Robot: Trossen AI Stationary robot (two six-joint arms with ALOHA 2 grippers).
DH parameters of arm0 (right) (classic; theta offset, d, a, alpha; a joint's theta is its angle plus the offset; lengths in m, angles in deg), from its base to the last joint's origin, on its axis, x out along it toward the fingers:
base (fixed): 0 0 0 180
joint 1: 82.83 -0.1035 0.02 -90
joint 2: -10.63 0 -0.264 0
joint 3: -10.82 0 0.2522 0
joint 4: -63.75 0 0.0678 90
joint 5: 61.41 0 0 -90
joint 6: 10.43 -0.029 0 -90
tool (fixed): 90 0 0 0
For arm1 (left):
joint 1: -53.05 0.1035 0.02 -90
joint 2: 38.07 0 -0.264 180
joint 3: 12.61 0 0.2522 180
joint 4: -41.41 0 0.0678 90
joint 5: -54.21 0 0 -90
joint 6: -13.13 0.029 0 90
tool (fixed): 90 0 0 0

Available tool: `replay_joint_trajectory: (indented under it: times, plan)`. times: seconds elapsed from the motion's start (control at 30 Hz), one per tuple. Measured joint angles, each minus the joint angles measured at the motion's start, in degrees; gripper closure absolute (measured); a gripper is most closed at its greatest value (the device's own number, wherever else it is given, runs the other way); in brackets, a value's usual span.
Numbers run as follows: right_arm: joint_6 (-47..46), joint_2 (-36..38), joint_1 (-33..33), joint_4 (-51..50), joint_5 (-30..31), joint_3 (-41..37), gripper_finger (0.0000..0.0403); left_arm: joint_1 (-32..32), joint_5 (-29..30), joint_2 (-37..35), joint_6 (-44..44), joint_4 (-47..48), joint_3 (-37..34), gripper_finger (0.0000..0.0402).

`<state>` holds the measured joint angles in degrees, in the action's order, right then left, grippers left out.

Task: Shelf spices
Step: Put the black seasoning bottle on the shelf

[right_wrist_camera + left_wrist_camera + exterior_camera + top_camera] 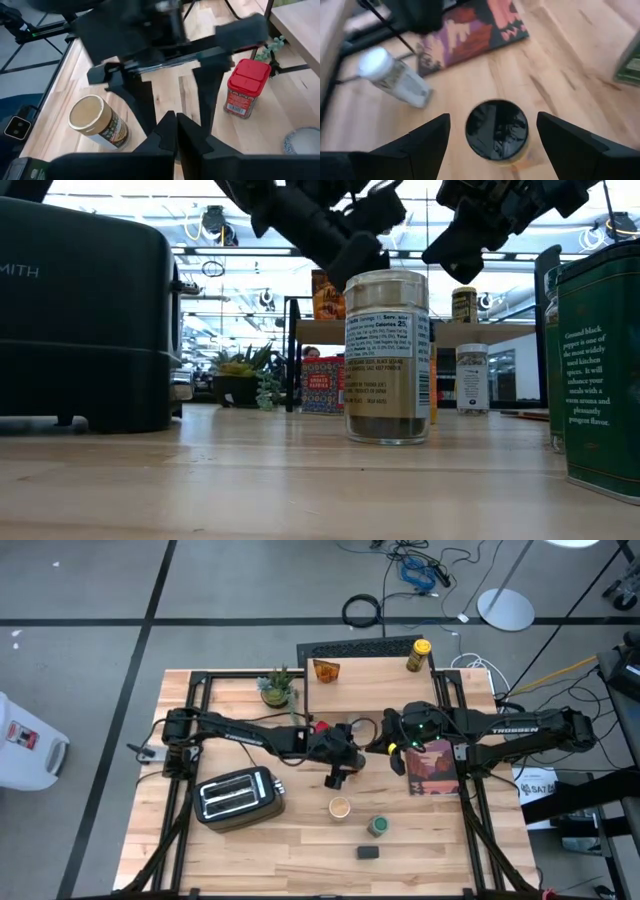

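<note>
A round jar with a black lid [496, 130] stands upright on the tabletop between the open fingers of my left gripper [493, 117], which comes down at a slant; a gap shows on each side. My right gripper [176, 119] hangs shut above the table's middle [388, 747], holding nothing. A tan-lidded spice jar [340, 807], a green tin [378, 826] and a small black tin [368, 852] stand toward the near edge. A red tin [246, 87] and a white-lidded bottle [395, 77] stand near the shelf [370, 675], which bears an orange jar [325, 670] and a yellow jar [418, 655].
A black toaster [238, 797] stands at the near left. A potted plant [278, 687] is left of the shelf. A colourful flat book [432, 768] lies under my right arm. The two grippers hang close together over the table's middle.
</note>
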<state>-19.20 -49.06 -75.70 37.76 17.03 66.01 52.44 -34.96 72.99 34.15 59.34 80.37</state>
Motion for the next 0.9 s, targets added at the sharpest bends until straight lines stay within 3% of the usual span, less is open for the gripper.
replay_joint_trajectory:
  times: [0.2,0.33,0.47,0.6,0.9]
  plan:
    - [0.5,0.1,0.0,-0.1,0.0,0.0,0.0403,-2.6,3.6,0.0,6.1,-1.3,0.0,0.0094]
    - [0.5,0.1,0.0,-0.1,0.0,0.0,0.0403,-4.2,9.6,1.1,10.2,-2.2,0.0,0.0094]
    - [0.4,0.1,0.0,0.0,0.0,0.0,0.0403,-4.5,10.4,3.2,11.2,-2.8,0.1,0.0094]
    - [0.2,0.1,-0.1,-0.1,0.0,0.0,0.0403,-5.0,16.8,4.6,12.0,-4.3,0.1,0.0094]
    - [0.1,0.1,-0.1,-0.1,0.0,0.0,0.0403,-5.5,17.1,4.5,12.5,-5.4,1.1,0.0094]
